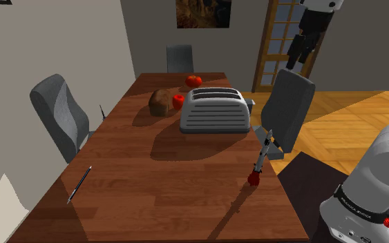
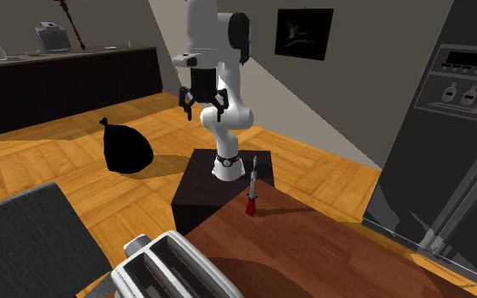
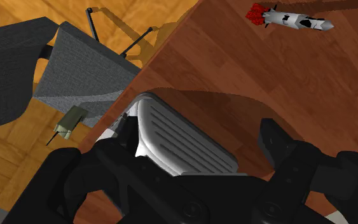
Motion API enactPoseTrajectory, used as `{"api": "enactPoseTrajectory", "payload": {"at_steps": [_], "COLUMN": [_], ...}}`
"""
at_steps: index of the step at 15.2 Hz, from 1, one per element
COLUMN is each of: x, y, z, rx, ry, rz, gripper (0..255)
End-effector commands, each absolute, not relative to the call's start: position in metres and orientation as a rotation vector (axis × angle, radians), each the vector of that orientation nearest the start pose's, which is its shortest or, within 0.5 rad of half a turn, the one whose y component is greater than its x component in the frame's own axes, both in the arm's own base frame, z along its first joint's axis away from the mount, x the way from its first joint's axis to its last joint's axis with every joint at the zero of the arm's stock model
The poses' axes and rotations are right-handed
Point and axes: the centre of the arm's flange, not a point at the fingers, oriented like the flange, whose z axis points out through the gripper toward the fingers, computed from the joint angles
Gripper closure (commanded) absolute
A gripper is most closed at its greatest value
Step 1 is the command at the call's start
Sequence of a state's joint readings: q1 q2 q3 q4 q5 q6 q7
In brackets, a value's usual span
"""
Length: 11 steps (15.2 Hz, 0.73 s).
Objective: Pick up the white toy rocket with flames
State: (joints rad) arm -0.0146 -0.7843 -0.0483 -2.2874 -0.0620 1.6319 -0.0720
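The white toy rocket (image 1: 262,155) stands upright on its red flames near the edge of the wooden table (image 1: 158,186), on the shoulder view's right. It also appears in the second exterior view (image 2: 251,182) and, beyond the toaster, in the wrist view (image 3: 295,20). My black gripper (image 1: 298,59) hangs high above the table's edge, well apart from the rocket, over the grey chair. Its fingers stand open with nothing between them (image 2: 202,110). In the wrist view the gripper (image 3: 196,137) looks down on the toaster.
A silver toaster (image 1: 213,110) sits mid-table, with a brown loaf (image 1: 160,102) and two tomatoes (image 1: 193,81) behind it. A pen (image 1: 79,183) lies near the front left. Grey chairs (image 1: 287,107) surround the table. A black bag (image 2: 126,151) lies on the floor.
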Motion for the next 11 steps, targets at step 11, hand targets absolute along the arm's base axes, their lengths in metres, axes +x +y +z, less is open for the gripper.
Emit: {"api": "enactPoseTrajectory", "payload": {"at_steps": [11], "x": [0.366], "y": [0.031], "z": [0.511], "rx": [-3.191], "ry": [0.166], "rz": [0.194], "gripper": [0]}}
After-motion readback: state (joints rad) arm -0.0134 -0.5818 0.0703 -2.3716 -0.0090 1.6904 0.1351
